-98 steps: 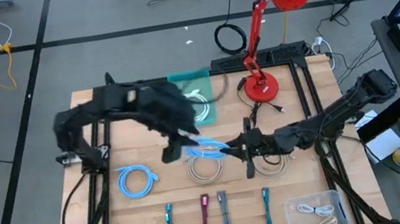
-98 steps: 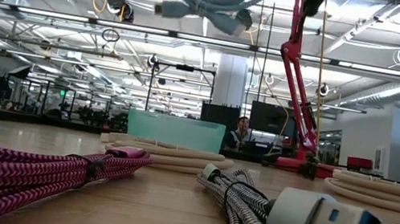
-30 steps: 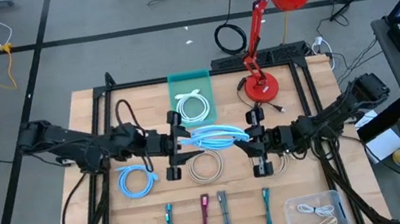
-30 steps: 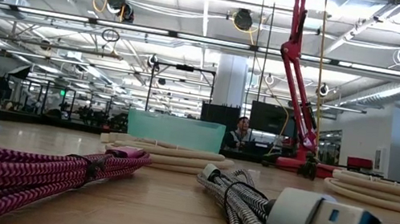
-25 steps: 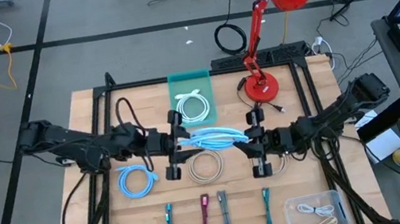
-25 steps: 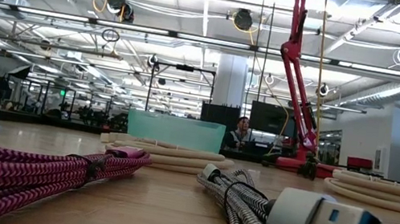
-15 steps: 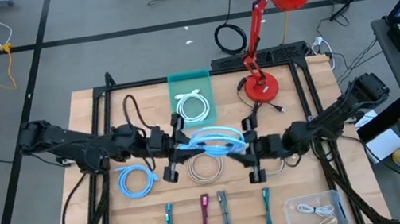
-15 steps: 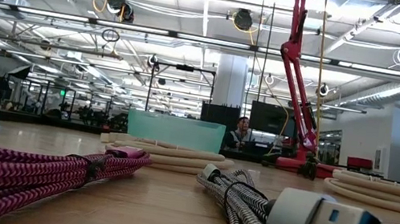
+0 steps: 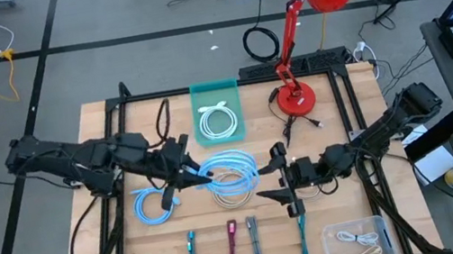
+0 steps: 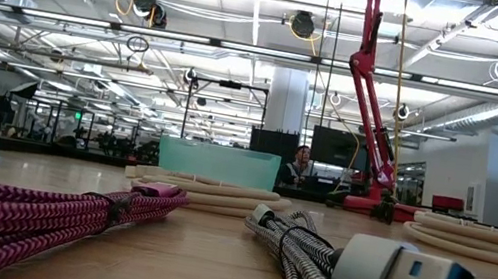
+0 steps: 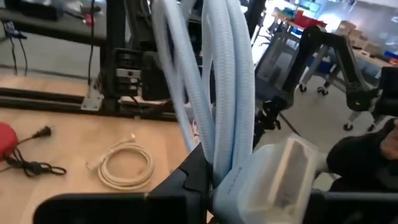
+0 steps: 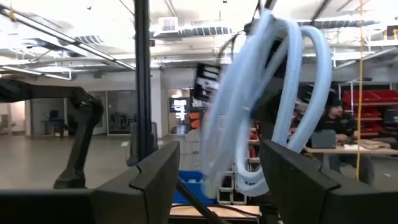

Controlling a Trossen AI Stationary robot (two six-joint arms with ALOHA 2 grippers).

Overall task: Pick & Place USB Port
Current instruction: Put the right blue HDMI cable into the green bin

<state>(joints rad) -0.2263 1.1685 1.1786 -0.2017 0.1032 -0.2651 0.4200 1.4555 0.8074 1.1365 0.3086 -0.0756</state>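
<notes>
Above table centre, light-blue cable coil (image 9: 231,168) now left end effector's (image 9: 201,177) alone, right end effector (image 9: 272,174) released.

I see light-blue coiled USB cable (image 9: 231,168) mid-tabletop, above cream coil, loops hanging loose. Left gripper (image 9: 201,176) pinches its left side; pale connector sits by fingers (image 11: 186,180). From right wrist, loops dangle ahead, free.

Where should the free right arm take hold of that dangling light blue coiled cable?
Grip the light blue coiled cable on the loop's far curve, opposite the left gripper pinching it. Come from the right side, level; the right gripper faces it with jaws open.
</notes>
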